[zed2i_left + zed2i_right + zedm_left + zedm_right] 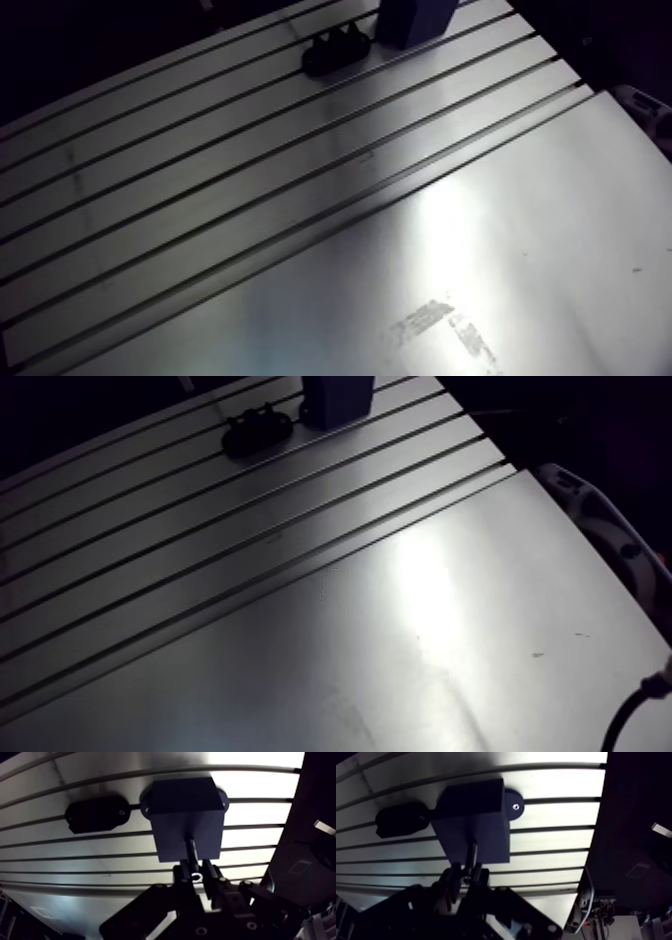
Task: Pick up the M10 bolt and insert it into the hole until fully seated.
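The tool (196, 873) pinched the bolt (192, 852) near its head, the shank pointing ahead with its tip meeting the near face of the dark block (185, 807). The block stood on the slotted desk (250, 817), with a black holder (95, 813) just beside it.

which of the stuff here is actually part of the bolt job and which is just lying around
Part of the job:
bolt, shank reaching the block's face
dark block
gripper, fingers shut on the bolt

Just lying about:
black oval piece, on the table beside the block
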